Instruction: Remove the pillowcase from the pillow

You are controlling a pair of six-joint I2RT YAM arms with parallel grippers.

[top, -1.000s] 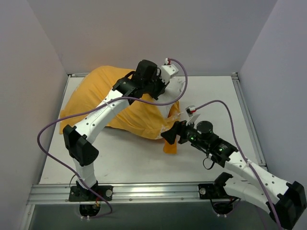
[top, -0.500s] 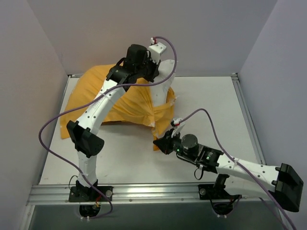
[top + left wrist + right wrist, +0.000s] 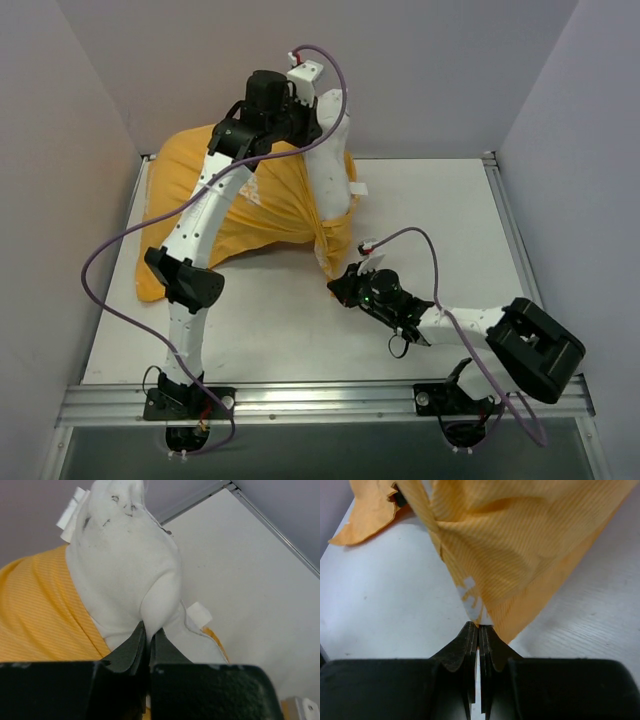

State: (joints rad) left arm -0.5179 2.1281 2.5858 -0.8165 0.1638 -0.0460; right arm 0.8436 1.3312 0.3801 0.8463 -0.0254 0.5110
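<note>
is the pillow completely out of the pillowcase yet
No, only one white end of the pillow sticks out; the orange pillowcase covers the rest.

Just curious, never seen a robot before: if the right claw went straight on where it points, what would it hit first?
The orange pillowcase: the right gripper is shut on a fold of it, and the fabric rises directly ahead. What lies behind the cloth cannot be told.
</note>
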